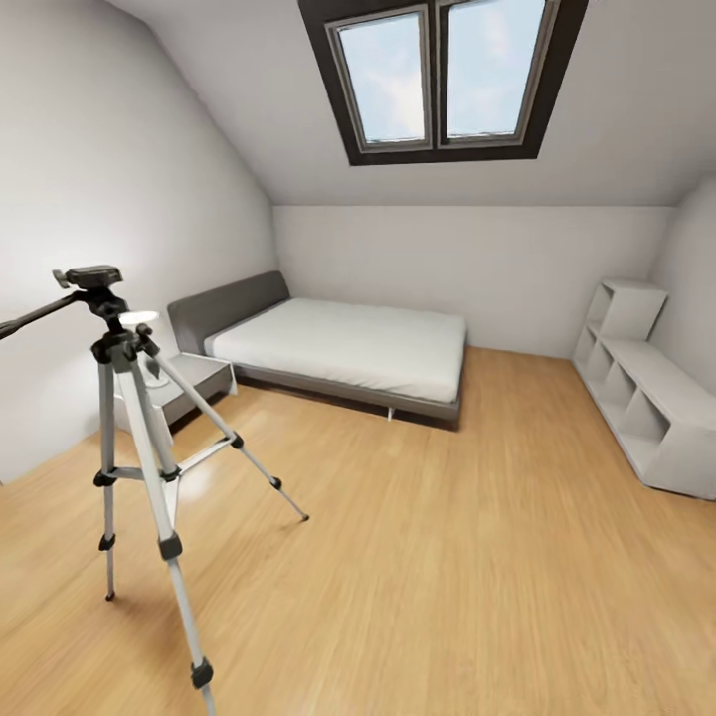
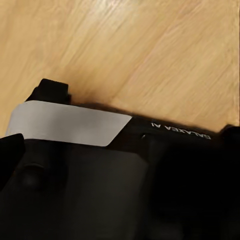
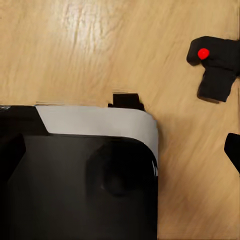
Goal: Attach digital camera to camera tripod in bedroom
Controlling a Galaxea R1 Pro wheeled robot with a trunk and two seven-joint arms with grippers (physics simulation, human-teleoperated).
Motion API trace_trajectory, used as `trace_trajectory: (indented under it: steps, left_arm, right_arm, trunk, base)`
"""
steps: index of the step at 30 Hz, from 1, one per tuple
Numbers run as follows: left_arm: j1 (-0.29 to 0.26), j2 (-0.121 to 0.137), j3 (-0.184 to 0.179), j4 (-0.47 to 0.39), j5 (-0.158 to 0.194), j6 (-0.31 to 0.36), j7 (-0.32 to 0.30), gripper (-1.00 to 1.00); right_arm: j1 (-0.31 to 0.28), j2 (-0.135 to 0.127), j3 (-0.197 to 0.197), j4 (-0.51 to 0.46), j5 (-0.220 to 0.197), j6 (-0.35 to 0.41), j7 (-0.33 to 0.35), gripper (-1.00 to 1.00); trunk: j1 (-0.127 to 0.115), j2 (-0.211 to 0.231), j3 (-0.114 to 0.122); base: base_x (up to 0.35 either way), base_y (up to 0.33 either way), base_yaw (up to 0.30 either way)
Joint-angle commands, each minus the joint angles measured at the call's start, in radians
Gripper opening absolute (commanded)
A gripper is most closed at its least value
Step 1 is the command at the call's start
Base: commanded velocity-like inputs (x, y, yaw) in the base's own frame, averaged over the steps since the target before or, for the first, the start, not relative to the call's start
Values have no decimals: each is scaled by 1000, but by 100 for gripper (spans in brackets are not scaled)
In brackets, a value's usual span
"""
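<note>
Jaws' state unreadable on both arms, aimed floorward, digital camera [image 3: 216, 64] (red button up) lying below.

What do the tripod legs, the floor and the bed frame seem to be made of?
The camera tripod has legs that look like silver metal with a light sheen, joined by black, probably plastic, collars and feet. The floor looks like light varnished wood: plank grain and soft reflections. The bed has a matte grey frame; fabric or painted board, I cannot tell which.

Silver-legged camera tripod [image 1: 134, 438] with black joints at nine o'clock — honey wood floor [image 1: 447, 577], grey-framed bed [image 1: 338, 343] — black digital camera [image 3: 215, 62], red button.
</note>
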Motion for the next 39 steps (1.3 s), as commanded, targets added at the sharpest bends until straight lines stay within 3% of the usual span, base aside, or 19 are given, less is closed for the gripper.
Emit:
trace_trajectory:
  steps: [1,7,9,10,14,15,19,21,26,32,39]
  left_arm:
    - [0,0,2,-2,5,6,-1,100]
    - [-107,-2,2,-2,110,92,0,100]
    - [-122,-3,2,-3,123,101,0,100]
    - [-169,-9,2,-2,151,117,0,100]
    - [-226,-21,2,-3,169,126,1,100]
    - [-268,-37,2,-19,176,126,2,100]
    - [-277,-43,1,-52,178,126,5,100]
    - [-282,-48,-1,-85,180,128,7,100]
    - [-290,-50,-1,-103,181,131,6,100]
    - [-296,-50,-2,-112,181,130,-2,100]
    - [-293,-51,-2,-114,181,124,-2,100]
  right_arm:
    - [-2,0,0,2,-1,-3,-1,100]
    - [-168,0,0,-5,-3,197,0,100]
    - [-200,0,0,-7,-3,234,0,100]
    - [-285,0,0,-18,-3,331,2,100]
    - [-379,1,1,-56,-5,423,4,100]
    - [-428,1,2,-123,-3,503,6,100]
    - [-439,1,4,-195,-4,547,7,100]
    - [-445,4,5,-307,-2,593,7,100]
    - [-445,5,5,-415,-4,681,7,100]
    - [-445,4,1,-481,-5,757,7,100]
    - [-445,6,1,-492,-5,771,7,100]
  trunk:
    - [0,-1,-1]
    - [0,-1,-1]
    - [0,-1,-1]
    - [0,-1,-1]
    - [0,-1,-1]
    - [0,-1,-1]
    - [0,-1,-1]
    - [0,-1,-1]
    - [0,-1,-1]
    - [0,-1,-1]
    - [0,-1,-1]
  base:
    - [0,0,-239]
    - [0,0,-124]
    - [0,0,-53]
    - [-11,0,-27]
    - [-111,-21,-16]
    - [-256,-48,-5]
    - [-208,-33,-4]
    - [-96,-15,-76]
    - [-35,-5,-191]
    - [-10,-2,-245]
    - [-2,0,-263]
